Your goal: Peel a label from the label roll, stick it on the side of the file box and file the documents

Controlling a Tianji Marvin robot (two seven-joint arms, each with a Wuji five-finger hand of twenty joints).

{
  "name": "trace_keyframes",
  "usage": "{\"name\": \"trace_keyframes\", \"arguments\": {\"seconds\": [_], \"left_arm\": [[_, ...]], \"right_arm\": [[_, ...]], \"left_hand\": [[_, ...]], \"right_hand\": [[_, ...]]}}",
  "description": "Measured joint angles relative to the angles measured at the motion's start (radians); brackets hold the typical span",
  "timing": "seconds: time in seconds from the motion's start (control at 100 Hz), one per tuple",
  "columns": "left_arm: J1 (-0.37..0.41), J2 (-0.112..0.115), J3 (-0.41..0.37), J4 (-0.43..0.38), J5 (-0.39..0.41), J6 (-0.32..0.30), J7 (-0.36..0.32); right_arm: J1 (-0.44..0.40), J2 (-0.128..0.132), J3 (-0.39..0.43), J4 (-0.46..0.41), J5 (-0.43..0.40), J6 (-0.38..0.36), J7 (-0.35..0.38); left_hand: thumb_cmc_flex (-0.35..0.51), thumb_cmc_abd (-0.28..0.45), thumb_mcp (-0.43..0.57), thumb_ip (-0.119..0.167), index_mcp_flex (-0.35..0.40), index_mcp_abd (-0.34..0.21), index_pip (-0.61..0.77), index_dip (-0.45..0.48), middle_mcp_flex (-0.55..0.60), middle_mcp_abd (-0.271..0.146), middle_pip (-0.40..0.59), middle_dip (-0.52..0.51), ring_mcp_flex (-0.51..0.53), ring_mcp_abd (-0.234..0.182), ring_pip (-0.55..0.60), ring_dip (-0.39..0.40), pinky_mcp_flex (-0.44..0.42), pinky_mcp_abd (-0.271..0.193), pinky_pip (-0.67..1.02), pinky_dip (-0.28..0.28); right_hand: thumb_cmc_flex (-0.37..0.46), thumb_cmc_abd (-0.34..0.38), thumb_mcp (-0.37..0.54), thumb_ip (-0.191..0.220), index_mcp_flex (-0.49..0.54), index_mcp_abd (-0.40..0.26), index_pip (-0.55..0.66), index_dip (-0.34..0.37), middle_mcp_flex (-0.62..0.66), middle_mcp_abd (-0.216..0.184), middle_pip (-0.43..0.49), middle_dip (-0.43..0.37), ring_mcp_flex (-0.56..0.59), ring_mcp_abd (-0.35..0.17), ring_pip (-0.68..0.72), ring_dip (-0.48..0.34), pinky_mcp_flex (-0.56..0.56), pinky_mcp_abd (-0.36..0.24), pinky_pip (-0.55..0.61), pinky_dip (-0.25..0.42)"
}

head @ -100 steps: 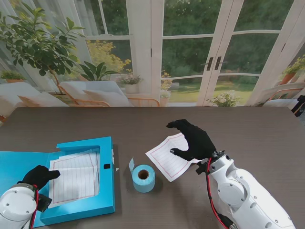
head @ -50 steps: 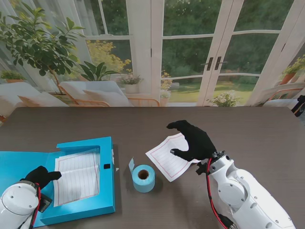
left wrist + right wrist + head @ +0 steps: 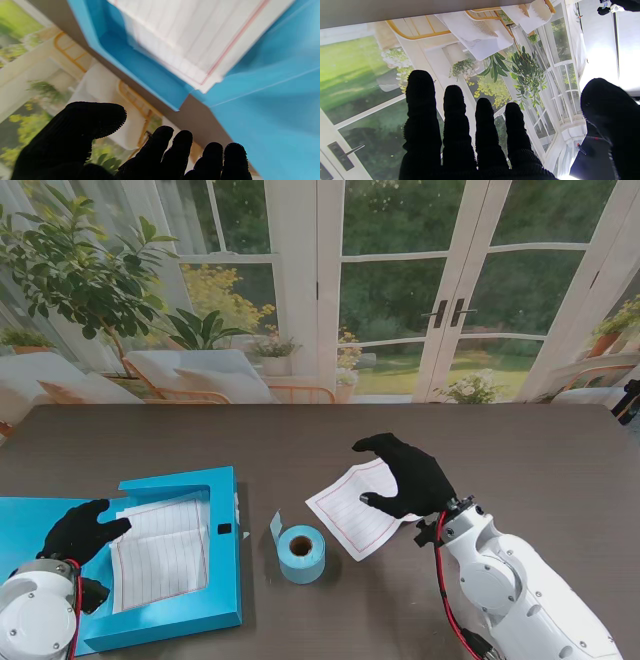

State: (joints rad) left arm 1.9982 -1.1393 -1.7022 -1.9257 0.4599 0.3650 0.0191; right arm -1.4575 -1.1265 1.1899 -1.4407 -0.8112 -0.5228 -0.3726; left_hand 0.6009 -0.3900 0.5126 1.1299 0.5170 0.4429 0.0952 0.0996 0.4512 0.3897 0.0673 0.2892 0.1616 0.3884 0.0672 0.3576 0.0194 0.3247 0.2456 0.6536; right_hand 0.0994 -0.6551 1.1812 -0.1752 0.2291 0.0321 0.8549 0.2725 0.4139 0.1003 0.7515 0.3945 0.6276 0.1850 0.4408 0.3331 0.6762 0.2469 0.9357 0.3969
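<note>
**Filing under way: several sheets in the box, one sheet yet to go**

Stand view: the open bright-blue cardboard file box (image 3: pixel 150 480) lies at the near left of the dark wood-grain bench (image 3: pixel 300 435), with white red-ruled sheets (image 3: pixel 160 550) inside it. The black-gloved left hand (image 3: pixel 85 530) hovers over the box's left edge, fingers spread and holding nothing. Just right of the box stands the light-blue label roll (image 3: pixel 300 552), a short tab lifting off it. Farther right, a loose white ruled page (image 3: pixel 350 510) lies flat on the bench, and the black-gloved right hand (image 3: pixel 410 475) arches over its right part, thumb and fingers curved; whether it pinches the page I cannot tell.

Left wrist view: the fingers (image 3: pixel 162 140) are apart and empty; the blue box wall (image 3: pixel 150 75) and the stacked sheets' corner (image 3: pixel 205 82) lie beyond them, somewhat blurred.

Right wrist view: four fingers (image 3: pixel 455 110) are extended side by side, thumb well apart; neither page nor roll shows here.

I judge the filing step is in hand. The next move likely calls for the right hand to secure the loose page and carry it left, past the roll, into the box.
</note>
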Motion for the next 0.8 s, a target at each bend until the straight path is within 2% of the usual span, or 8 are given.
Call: {"name": "trace_keyframes", "arguments": {"seconds": [0.13,0.31,0.43,0.63,0.8], "left_arm": [[-0.006,-0.005,0.006,0.001,-0.089,-0.168,0.03],[-0.033,0.001,0.043,-0.002,-0.127,-0.296,-0.005],[-0.082,0.009,0.098,0.035,-0.177,-0.455,-0.003],[-0.164,0.01,0.184,0.092,-0.197,-0.561,0.013],[-0.21,0.014,0.24,0.123,-0.217,-0.615,0.0]], "right_arm": [[-0.004,0.003,0.007,-0.001,-0.012,0.017,0.006],[-0.019,0.007,0.017,-0.012,-0.013,0.061,0.024],[-0.025,0.008,0.031,-0.018,-0.004,0.076,0.053],[-0.035,0.015,0.052,-0.028,-0.005,0.113,0.097],[-0.039,0.025,0.059,-0.021,-0.022,0.174,0.132]], "left_hand": [[0.0,0.0,0.0,0.0,0.011,-0.046,0.005,0.003,0.012,-0.033,0.0,0.01,0.023,-0.004,0.001,0.01,-0.002,-0.002,-0.012,0.008],[0.0,0.0,0.0,0.0,0.023,-0.098,0.008,0.004,0.012,-0.066,-0.002,0.01,0.022,-0.007,0.0,0.01,-0.032,-0.007,-0.043,0.004],[0.0,0.0,0.0,0.0,0.048,-0.148,0.008,0.005,0.013,-0.1,-0.003,0.007,0.022,-0.021,-0.002,-0.001,-0.04,-0.018,-0.062,-0.01],[0.0,-0.001,0.001,0.0,0.059,-0.169,0.008,0.006,0.036,-0.122,-0.004,-0.004,0.022,-0.04,-0.003,-0.013,-0.043,-0.022,-0.076,-0.024],[0.0,-0.001,0.001,0.0,0.059,-0.17,0.007,0.006,0.036,-0.13,-0.004,-0.006,0.022,-0.048,-0.003,-0.023,-0.051,-0.033,-0.078,-0.037]], "right_hand": [[0.0,0.0,0.0,0.0,0.0,0.0,0.0,0.0,0.0,0.0,0.0,0.0,0.0,0.0,0.0,0.0,0.0,0.0,0.0,0.0],[0.0,0.013,-0.02,0.0,0.014,-0.016,-0.012,0.005,-0.001,0.0,0.0,0.0,-0.001,0.0,-0.007,0.0,0.0,0.0,0.0,0.0],[0.0,0.013,-0.041,0.0,0.034,-0.016,-0.02,0.005,-0.001,0.0,-0.001,0.0,-0.001,0.0,-0.02,0.0,0.0,0.0,0.0,0.0],[0.0,0.013,-0.044,0.0,0.051,-0.016,-0.027,0.005,0.001,0.0,-0.027,0.0,-0.005,0.001,-0.048,-0.002,0.0,0.0,0.0,0.0],[0.001,0.013,-0.078,0.0,0.05,-0.016,-0.052,0.0,-0.001,0.0,-0.04,0.0,-0.044,0.003,-0.07,-0.011,-0.009,0.0,-0.025,0.0]]}}
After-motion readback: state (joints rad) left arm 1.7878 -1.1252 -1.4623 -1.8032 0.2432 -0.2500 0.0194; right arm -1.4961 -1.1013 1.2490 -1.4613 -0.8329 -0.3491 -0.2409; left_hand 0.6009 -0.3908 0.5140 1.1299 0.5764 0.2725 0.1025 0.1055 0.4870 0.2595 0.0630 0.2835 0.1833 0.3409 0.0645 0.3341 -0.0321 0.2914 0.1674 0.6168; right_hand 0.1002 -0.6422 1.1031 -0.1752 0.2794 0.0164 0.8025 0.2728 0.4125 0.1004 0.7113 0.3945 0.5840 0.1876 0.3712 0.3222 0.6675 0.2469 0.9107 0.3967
